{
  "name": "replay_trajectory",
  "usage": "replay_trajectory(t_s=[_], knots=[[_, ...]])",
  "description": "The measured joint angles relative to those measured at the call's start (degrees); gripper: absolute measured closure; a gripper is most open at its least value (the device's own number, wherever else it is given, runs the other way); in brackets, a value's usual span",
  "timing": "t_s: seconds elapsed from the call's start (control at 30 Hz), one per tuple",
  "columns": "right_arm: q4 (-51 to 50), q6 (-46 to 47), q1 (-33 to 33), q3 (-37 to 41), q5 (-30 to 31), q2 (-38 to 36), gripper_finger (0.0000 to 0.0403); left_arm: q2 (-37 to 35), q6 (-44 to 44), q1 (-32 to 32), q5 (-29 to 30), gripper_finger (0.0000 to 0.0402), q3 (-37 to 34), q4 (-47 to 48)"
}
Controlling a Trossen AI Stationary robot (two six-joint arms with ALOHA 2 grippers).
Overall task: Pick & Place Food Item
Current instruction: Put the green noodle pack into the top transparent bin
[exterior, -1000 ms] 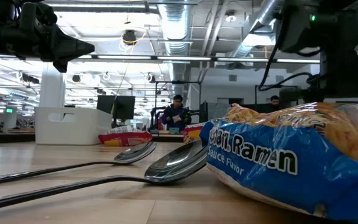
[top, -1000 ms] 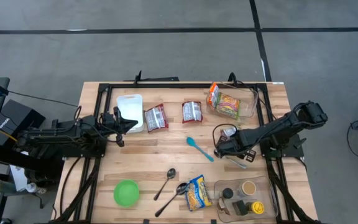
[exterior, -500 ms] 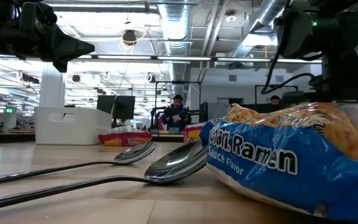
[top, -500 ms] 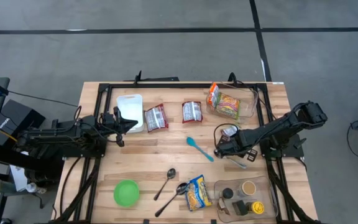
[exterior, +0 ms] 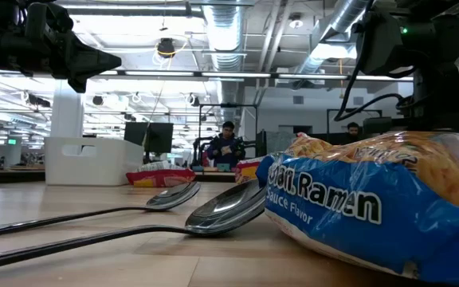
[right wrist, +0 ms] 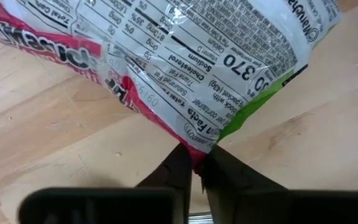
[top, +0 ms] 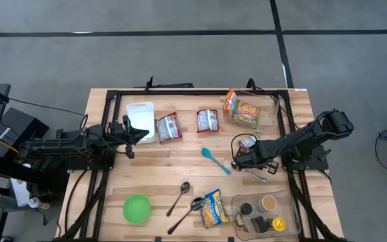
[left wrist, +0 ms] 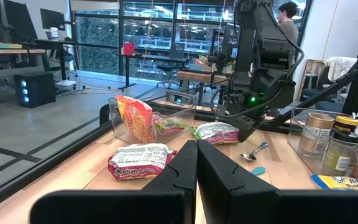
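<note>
My right gripper (top: 237,158) is down at the bench (top: 180,171) toward its right edge, about midway between front and back, and in the right wrist view its two fingers (right wrist: 178,168) are pinched together on the corner of a red-and-white ramen packet (right wrist: 166,68) with a green corner, which lies printed side up on the wood; from above that packet (top: 246,142) shows only partly, just beside the gripper. My left gripper (top: 140,134) waits above the left side of the bench near the white container (top: 140,113), with its fingers (left wrist: 179,168) pressed together and nothing between them. Toward the back edge lie two more red-and-white ramen packets, one (top: 168,127) just right of the white container and one (top: 207,120) near the middle, and a clear tub (top: 271,115) at the back right corner holds an orange packet (top: 242,110) and a green-edged one. A blue spoon (top: 215,160) lies near the bench centre, left of my right gripper. Near the front edge I see a green bowl (top: 136,208) at the left, two metal spoons (top: 185,202) in the middle, a blue ramen packet (top: 213,207) beside them, and a clear tray (top: 293,222) of jars at the front right corner. In the low view, people (exterior: 226,145) sit in the room beyond.
</note>
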State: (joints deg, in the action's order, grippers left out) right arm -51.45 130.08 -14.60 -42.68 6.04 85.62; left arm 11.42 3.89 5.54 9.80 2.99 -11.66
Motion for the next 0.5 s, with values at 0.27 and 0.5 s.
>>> replay_trajectory(t_s=[0.27, 0.5], knots=[[-0.2, -0.2, -2.3, -0.3, 0.0, 0.0, 0.0399, 0.0, 0.0, 0.0, 0.0, 0.0399, 0.0, 0.0], [-5.4, -4.5, -4.6, -4.9, -0.2, 0.0, 0.0402, 0.0, 0.0, 0.0, 0.0, 0.0399, 0.0, 0.0]])
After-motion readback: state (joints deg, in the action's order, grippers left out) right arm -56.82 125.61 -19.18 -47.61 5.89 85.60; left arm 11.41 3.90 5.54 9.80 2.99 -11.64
